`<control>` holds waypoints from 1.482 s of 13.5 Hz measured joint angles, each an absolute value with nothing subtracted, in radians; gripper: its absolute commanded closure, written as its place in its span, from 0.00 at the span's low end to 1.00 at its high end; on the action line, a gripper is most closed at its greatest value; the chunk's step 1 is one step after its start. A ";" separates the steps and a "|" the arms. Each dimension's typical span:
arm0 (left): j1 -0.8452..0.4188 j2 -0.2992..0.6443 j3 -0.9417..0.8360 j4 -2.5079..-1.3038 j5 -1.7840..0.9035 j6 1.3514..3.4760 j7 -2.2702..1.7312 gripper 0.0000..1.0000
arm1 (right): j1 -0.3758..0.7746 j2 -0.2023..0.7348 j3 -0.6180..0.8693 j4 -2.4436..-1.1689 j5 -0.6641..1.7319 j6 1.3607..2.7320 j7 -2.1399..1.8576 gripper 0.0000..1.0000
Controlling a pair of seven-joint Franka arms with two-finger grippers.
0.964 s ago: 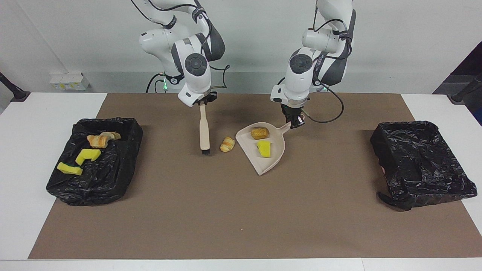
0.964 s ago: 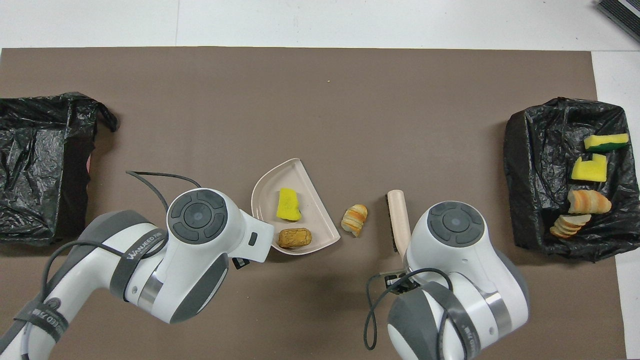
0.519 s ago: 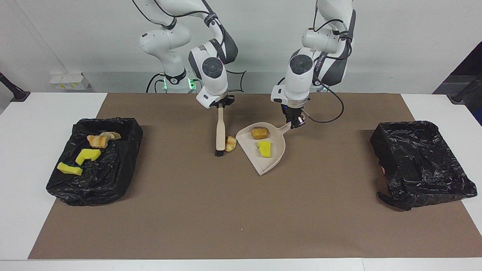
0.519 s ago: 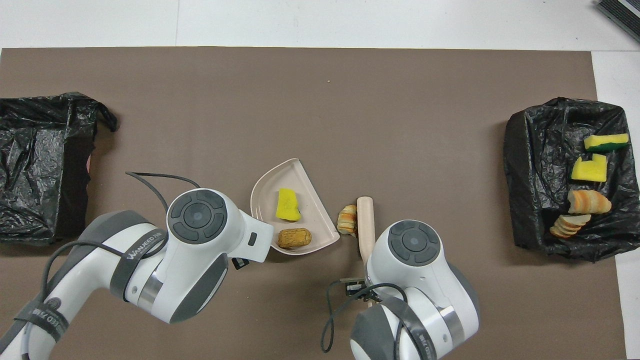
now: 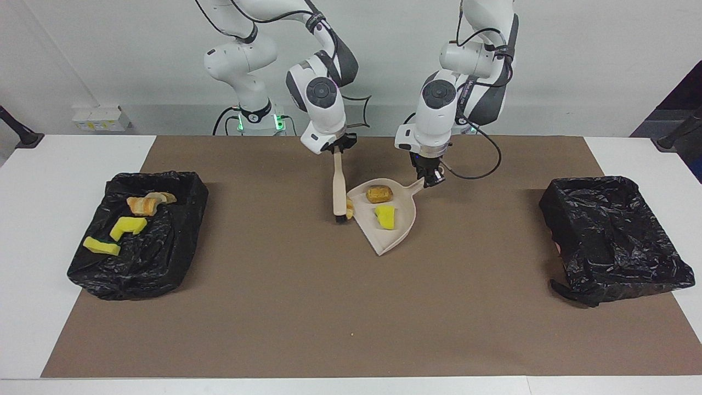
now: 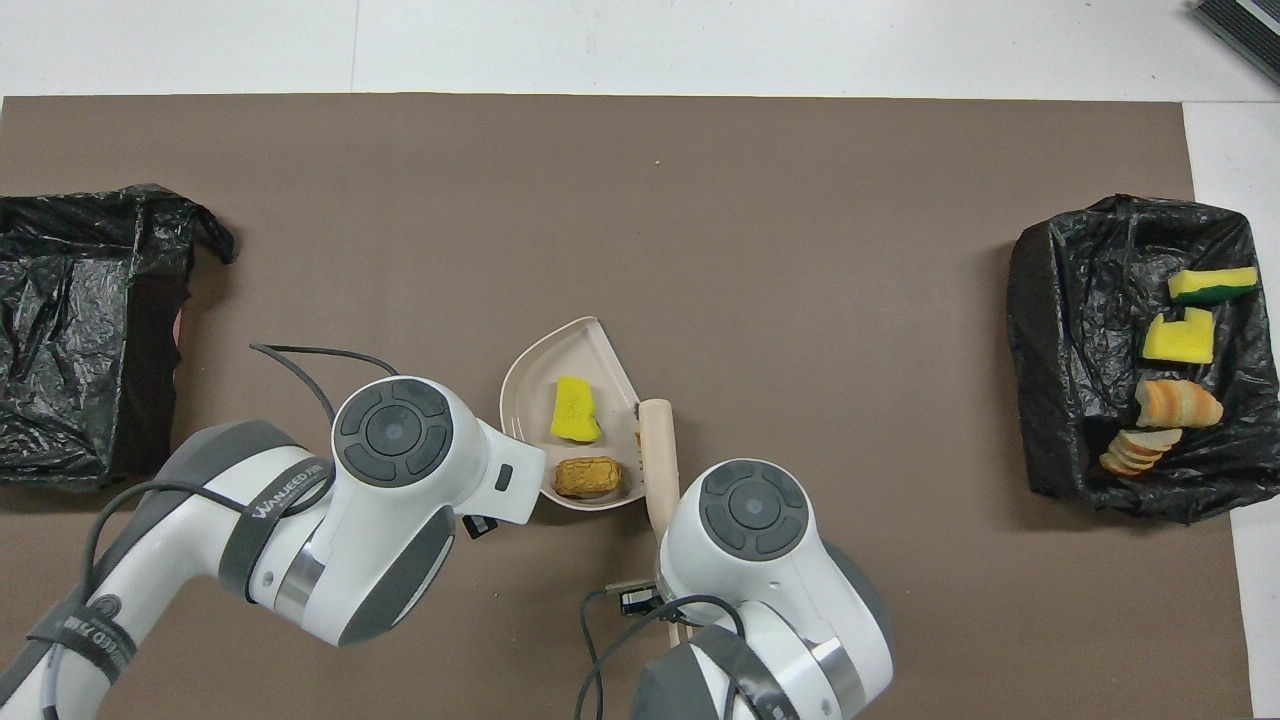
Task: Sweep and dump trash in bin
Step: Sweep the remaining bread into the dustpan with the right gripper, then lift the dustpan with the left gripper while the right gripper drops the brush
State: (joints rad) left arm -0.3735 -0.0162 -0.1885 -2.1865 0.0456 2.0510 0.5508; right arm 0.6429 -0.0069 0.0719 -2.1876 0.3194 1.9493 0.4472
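**Last loose piece pushed to the dustpan's lip**

Since a second ago the brush (image 5: 339, 189) has travelled sideways toward the left arm's end of the surface (image 5: 307, 307), carrying the bread chunk (image 5: 349, 208) with it; that chunk lay just beside the dustpan (image 5: 405, 215) and now sits pressed between the bristles and the pan's open edge. We cannot yet say it is fully inside: in the overhead view only a sliver of it shows beside the brush.

Our right tool (image 5: 337, 149) is clamped shut on the brush handle, with the bristles down at the mat (image 5: 307, 307). Our left tool (image 5: 429, 178) is closed on the dustpan's handle and has kept the pan in place, tilted against the mat. Inside the pan lie a brown bread roll (image 5: 378, 193) and a yellow sponge piece (image 5: 385, 216).

Four more bits of trash are in the black-lined bin (image 5: 181, 241) at the right arm's end: two sponge pieces (image 5: 127, 226) and two bread pieces (image 5: 143, 204). The other lined bin (image 5: 614, 241), at the left arm's end, shows nothing in it.

We judge the sweeping step nearly finished. Next we need a short final push to seat the chunk well inside the pan, then lift the brush clear and carry the pan level to a bin without spilling.
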 measured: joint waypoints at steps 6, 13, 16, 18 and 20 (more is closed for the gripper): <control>-0.368 -0.016 -0.182 -2.187 0.017 2.051 0.401 1.00 | 0.665 -0.005 0.085 -2.112 0.372 1.943 0.447 1.00; -0.329 -0.026 -0.175 -2.160 0.006 2.053 0.151 1.00 | 0.683 -0.087 0.084 -2.153 0.370 1.872 0.533 1.00; -0.251 -0.065 -0.169 -2.126 0.006 2.054 0.147 1.00 | 0.760 -0.151 0.087 -2.228 0.336 1.872 0.666 1.00; -0.217 -0.096 -0.166 -2.119 0.006 2.053 0.147 1.00 | 0.812 -0.197 0.089 -2.277 0.312 1.872 0.737 1.00; -0.204 -0.112 -0.166 -2.119 0.006 2.044 0.149 1.00 | 0.855 -0.226 0.091 -2.333 0.296 1.904 0.779 1.00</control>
State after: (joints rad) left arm -0.2039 -0.1119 -0.1658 -2.1186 0.0063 2.0439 0.1491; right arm 0.8550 -0.2257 0.0909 -2.3326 0.2960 1.9040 0.7787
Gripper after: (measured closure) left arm 0.692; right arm 0.740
